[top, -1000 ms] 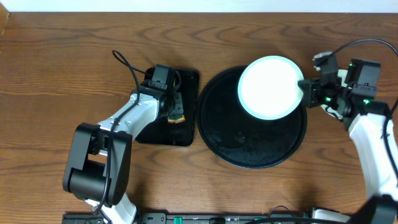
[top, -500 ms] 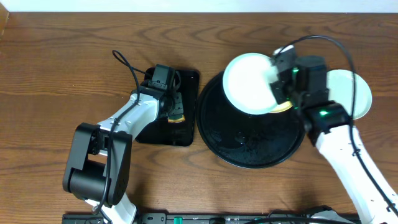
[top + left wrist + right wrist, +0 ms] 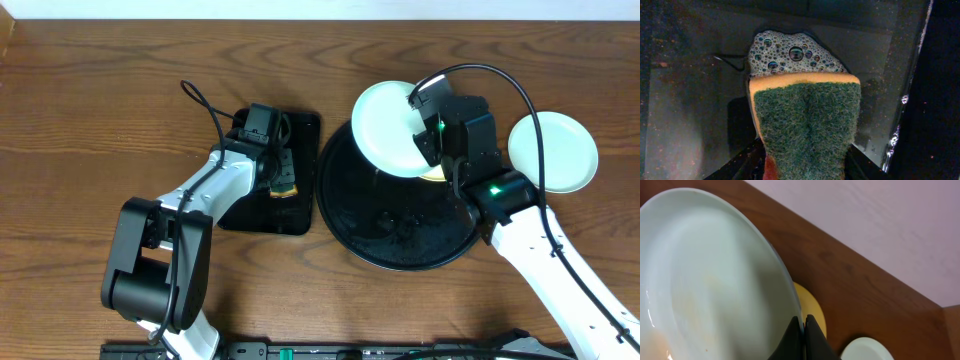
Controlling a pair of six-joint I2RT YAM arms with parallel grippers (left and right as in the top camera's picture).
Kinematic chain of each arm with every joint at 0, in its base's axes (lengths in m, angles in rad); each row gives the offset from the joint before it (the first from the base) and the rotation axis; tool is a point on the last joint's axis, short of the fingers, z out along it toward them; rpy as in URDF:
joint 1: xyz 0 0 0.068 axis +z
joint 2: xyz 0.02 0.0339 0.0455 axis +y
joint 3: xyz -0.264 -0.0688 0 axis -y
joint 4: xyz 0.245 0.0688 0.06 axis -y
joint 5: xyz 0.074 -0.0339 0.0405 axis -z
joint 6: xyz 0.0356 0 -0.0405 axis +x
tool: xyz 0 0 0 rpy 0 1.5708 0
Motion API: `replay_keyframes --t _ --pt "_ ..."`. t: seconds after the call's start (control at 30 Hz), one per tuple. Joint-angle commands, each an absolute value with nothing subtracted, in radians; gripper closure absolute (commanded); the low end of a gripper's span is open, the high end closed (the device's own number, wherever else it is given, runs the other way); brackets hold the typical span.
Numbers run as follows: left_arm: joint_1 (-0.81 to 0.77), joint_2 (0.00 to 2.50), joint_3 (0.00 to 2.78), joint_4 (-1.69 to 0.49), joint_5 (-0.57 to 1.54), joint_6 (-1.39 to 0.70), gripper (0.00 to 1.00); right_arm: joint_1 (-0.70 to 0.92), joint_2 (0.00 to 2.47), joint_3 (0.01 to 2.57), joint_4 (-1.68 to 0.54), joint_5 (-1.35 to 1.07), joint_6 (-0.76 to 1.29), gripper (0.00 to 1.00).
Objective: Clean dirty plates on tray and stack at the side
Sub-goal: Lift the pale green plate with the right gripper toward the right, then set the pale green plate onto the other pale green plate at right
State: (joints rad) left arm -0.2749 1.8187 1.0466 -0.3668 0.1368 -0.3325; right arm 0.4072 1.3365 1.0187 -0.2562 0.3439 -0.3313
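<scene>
My right gripper (image 3: 424, 140) (image 3: 803, 325) is shut on the rim of a pale mint-blue plate (image 3: 385, 115) (image 3: 705, 275) and holds it above the back left of the round black tray (image 3: 400, 225). Faint orange smears show on the plate in the right wrist view. A pale yellow plate (image 3: 434, 174) (image 3: 812, 307) lies on the tray under the gripper, mostly hidden. A second mint-blue plate (image 3: 553, 152) (image 3: 867, 349) lies on the table right of the tray. My left gripper (image 3: 272, 172) (image 3: 807, 170) holds a soapy yellow-green sponge (image 3: 805, 120) (image 3: 283, 186).
The sponge rests over a small rectangular black tray (image 3: 295, 215) (image 3: 690, 100) left of the round tray, with foam (image 3: 790, 52) on it. A black cable (image 3: 200, 105) runs along the left arm. The wooden table (image 3: 100, 100) surrounds everything.
My right arm has swung left over the round tray, carrying the mint-blue plate to its back left. A second mint-blue plate now shows on the table at right. The left arm has not moved.
</scene>
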Motion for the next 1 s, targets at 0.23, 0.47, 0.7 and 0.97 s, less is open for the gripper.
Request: replay_keyframes --t 0.23,0.47,0.7,0.97 --pt "-0.266 1.834 1.038 -0.369 0.142 -0.323 0.52 0.311 1.345 1.034 -0.256 0.389 -0.076 0.99" --pt "-0.266 1.834 1.038 -0.369 0.141 -0.323 0.52 0.103 1.409 1.034 -0.307 0.335 0.241 0.99" --pt "-0.267 1.834 1.038 -0.369 0.138 -0.323 0.52 -0.115 1.475 1.034 -0.306 0.275 0.466 0.99" --pt "-0.267 1.834 1.038 -0.369 0.138 -0.323 0.52 -0.32 1.538 1.034 -0.308 0.249 0.6 0.99"
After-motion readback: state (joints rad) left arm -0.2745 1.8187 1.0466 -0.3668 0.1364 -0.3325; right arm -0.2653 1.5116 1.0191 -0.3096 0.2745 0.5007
